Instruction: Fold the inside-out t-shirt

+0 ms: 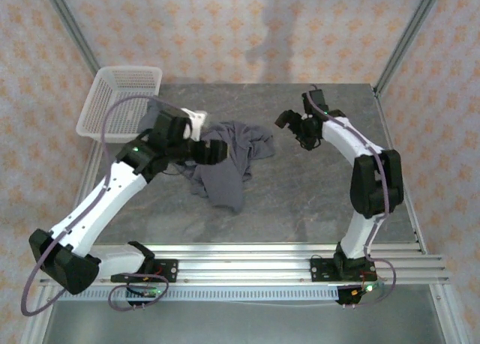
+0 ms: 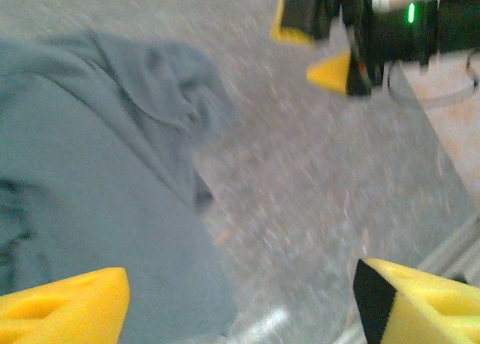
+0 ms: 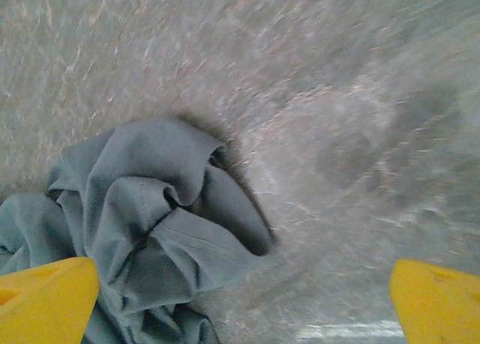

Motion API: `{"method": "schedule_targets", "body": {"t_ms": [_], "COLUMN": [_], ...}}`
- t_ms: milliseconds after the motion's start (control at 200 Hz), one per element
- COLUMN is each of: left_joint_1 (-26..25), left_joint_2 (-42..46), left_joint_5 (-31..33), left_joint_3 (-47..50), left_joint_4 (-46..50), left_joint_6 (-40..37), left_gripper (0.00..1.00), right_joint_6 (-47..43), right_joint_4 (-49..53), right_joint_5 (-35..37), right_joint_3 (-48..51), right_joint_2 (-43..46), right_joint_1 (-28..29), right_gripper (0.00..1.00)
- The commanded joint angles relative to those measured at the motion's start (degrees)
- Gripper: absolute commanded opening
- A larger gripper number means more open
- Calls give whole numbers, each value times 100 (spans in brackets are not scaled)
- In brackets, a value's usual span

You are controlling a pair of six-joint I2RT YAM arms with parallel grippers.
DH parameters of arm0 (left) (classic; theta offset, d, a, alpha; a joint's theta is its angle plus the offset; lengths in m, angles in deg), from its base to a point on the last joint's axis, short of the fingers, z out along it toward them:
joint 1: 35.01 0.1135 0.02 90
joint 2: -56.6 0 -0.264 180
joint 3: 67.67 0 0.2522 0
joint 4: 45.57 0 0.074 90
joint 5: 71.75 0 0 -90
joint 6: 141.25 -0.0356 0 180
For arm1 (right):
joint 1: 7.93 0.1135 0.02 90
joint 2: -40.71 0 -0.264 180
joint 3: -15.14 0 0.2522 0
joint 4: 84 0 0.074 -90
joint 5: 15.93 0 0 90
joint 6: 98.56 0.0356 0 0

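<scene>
The grey, stone-patterned surface (image 1: pixel 315 201) takes up the middle of the top view, and a metal rail runs along its lower edge. Two white-and-black arms rise from that rail. The left arm (image 1: pixel 105 201) slants from the lower left up toward the centre. The right arm (image 1: pixel 371 179) climbs the right side and bends back toward the upper middle.

The dark slate-grey t-shirt (image 1: pixel 229 164) lies crumpled on the surface, a little left of centre in the top view. It is bunched at its upper right, and a flatter flap trails down toward the lower middle. A white mesh basket (image 1: pixel 120 100) sits at the upper-left corner of the surface, up and left of the t-shirt.

The left end effector (image 1: pixel 208 151) hangs over the t-shirt's left part. In the left wrist view its (image 2: pixel 240 303) yellow fingers (image 2: pixel 67 306) are spread wide in the bottom corners and pinch nothing. The cloth (image 2: pixel 90 209) fills the left half of that blurred frame, with bare surface on the right.

The right end effector (image 1: pixel 300 130) sits right of the t-shirt over bare surface, clear of the cloth. It also shows in the upper right of the left wrist view (image 2: pixel 315 48). In the right wrist view it (image 3: pixel 244 303) is spread wide, with nothing between its yellow fingertips (image 3: pixel 442 306). There the t-shirt's folded, bunched edge (image 3: pixel 157 216) lies at the lower left, reaching in above the left fingertip.
</scene>
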Motion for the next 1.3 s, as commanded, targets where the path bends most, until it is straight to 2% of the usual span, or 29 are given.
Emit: {"method": "schedule_targets", "body": {"t_ms": [0, 60, 140, 195, 305, 355, 360, 370, 375, 415, 520, 540, 615, 780, 911, 971, 1121, 1196, 1296], "left_joint_1": [789, 1047, 1417, 1789, 2554, 2806, 2826, 2859, 2879, 2970, 3055, 3064, 3065, 3160, 3262, 3295, 3278, 3212, 3126], "left_joint_2": [-120, -465, -1225, -1724, -2188, -2338, -2355, -2392, -2412, -2578, -3087, -3184, -3478, -3912, -4196, -4369, -4848, -4952, -5053], "left_joint_5": [601, 1261, 2370, 2692, 2378, 2067, 2036, 1981, 1945, 1741, 1424, 1395, 1397, 1692, 1736, 1584, 677, 621, 882], "left_joint_3": [-695, -1148, -2049, -2496, -2389, -2261, -2261, -2261, -2266, -2315, -2670, -2760, -2989, -3356, -3425, -3555, -3849, -3843, -3837], "left_joint_4": [-443, -117, 802, 1259, 969, 698, 686, 668, 657, 612, 861, 940, 1168, 1506, 1294, 1265, 1242, 1228, 1224], "left_joint_6": [-45, -14, 240, 545, 1144, 1289, 1287, 1292, 1293, 1289, 1278, 1293, 1261, 1293, 1292, 1293, 1230, 1201, 1145], "left_gripper": [81, 79, 75, 72, 68, 68, 68, 68, 68, 68, 68, 68, 69, 69, 69, 69, 67, 66, 61], "right_joint_6": [-227, -230, -336, -415, -527, -615, -634, -642, -663, -748, -901, -913, -940, -909, -698, -695, -671, -561, -357], "right_joint_4": [190, 86, 93, 180, 243, 230, 237, 246, 263, 310, 437, 433, 464, 22, -348, -454, -593, -629, -710], "right_joint_5": [-9, 164, 349, 423, 487, 548, 550, 550, 542, 559, 664, 665, 612, 825, 861, 808, 908, 1157, 1326], "right_joint_3": [-565, -735, -1143, -1482, -1848, -1957, -1985, -1997, -2024, -2102, -2180, -2177, -2133, -1375, -510, -192, 402, 611, 788], "right_joint_2": [-449, -757, -1234, -1580, -2015, -2137, -2155, -2164, -2182, -2241, -2208, -2183, -2025, -962, -25, 284, 783, 941, 1102], "right_joint_1": [326, 434, 552, 615, 699, 725, 723, 723, 729, 726, 684, 668, 590, 367, 36, -50, -90, -118, -220], "right_gripper": [100, 98, 91, 86, 75, 62, 57, 55, 51, 39, 18, 17, 0, 0, 0, 0, 0, 0, 0]}}
